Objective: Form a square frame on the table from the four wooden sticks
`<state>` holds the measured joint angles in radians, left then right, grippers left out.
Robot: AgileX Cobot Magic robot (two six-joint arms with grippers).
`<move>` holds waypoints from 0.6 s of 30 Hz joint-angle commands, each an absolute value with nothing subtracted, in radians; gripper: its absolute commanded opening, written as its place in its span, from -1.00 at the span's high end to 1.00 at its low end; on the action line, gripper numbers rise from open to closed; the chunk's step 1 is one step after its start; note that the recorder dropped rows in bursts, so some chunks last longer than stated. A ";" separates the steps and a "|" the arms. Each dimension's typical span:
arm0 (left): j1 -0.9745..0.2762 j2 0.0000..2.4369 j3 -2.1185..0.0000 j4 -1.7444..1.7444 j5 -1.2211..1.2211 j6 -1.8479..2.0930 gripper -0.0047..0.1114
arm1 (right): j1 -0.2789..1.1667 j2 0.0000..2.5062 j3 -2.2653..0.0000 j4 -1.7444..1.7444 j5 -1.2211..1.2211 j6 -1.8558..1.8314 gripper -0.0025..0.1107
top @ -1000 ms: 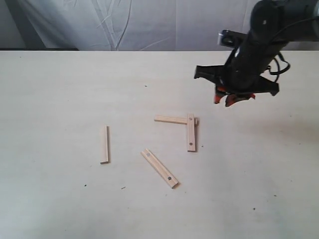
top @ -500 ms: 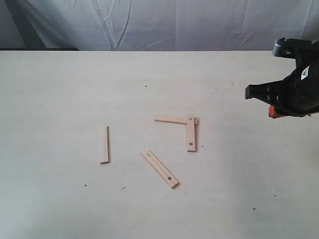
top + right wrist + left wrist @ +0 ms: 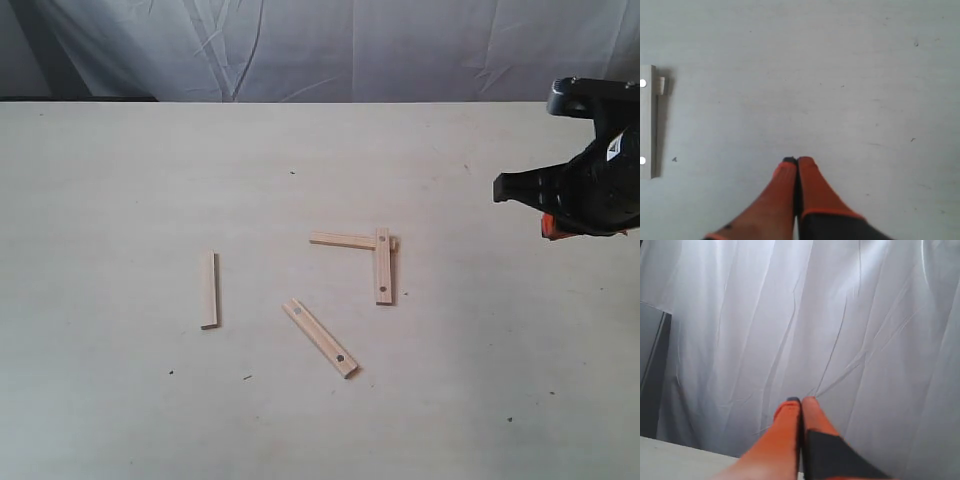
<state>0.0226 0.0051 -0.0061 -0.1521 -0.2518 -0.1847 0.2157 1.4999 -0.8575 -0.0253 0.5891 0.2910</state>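
Four wooden sticks lie on the table (image 3: 120, 200). One stick (image 3: 344, 240) lies crosswise, and a second stick (image 3: 383, 266) rests over its right end, making an L. A third stick (image 3: 320, 338) lies diagonally in front of them, and a fourth (image 3: 208, 290) lies alone to the left. My right gripper (image 3: 548, 228) hovers at the right edge, well clear of the sticks, shut and empty (image 3: 797, 160). The right wrist view catches the L's holed stick (image 3: 646, 122) at its border. My left gripper (image 3: 801, 400) is shut and empty, facing the curtain.
A white curtain (image 3: 330, 50) hangs behind the table's far edge. A few tiny dark specks (image 3: 171, 373) mark the tabletop. The left arm does not appear in the exterior view.
My right arm has swung from above the L's corner out to the right edge of the table, then almost stopped. The sticks have not moved.
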 commanded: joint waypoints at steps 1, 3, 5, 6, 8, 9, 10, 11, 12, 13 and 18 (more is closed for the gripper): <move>0.027 0.111 -0.249 -0.155 0.109 -0.216 0.92 | 0.211 1.493 -0.853 -0.024 0.585 0.261 0.96; 0.027 0.279 -0.411 -0.044 0.319 -0.216 0.92 | 0.211 1.493 -0.853 -0.021 0.573 0.261 0.96; 0.027 0.570 -0.613 0.080 0.573 -0.207 0.92 | 0.211 1.493 -0.853 -0.016 0.566 0.261 0.96; 0.027 0.699 -0.680 0.083 0.641 -0.191 0.92 | 0.211 1.493 -0.853 -0.016 0.566 0.261 0.96; 0.022 0.961 -0.758 0.000 0.697 -0.091 0.92 | 0.211 1.493 -0.853 -0.014 0.564 0.261 0.96; -0.009 1.138 -0.769 -0.106 0.654 -0.024 0.92 | 0.211 1.493 -0.853 -0.014 0.564 0.261 0.96; -0.069 1.294 -0.769 -0.142 0.591 -0.021 0.92 | 0.211 1.493 -0.853 -0.014 0.566 0.259 0.96; -0.108 1.363 -0.769 -0.130 0.548 -0.041 0.92 | 0.211 1.493 -0.853 -0.014 0.566 0.259 0.96; -0.179 1.477 -0.769 -0.111 0.469 -0.122 0.92 | 0.211 1.493 -0.853 -0.014 0.564 0.259 0.96; -0.209 1.515 -0.771 -0.111 0.443 -0.146 0.92 | 0.211 1.493 -0.853 -0.014 0.564 0.259 0.96; -0.343 1.693 -0.819 -0.114 0.335 -0.210 0.90 | 0.211 1.493 -0.853 -0.014 0.546 0.257 0.96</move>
<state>-0.3132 1.6595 -0.8047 -0.1043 0.3697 -0.1953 0.2157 1.4999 -0.8575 -0.0129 0.5639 0.2657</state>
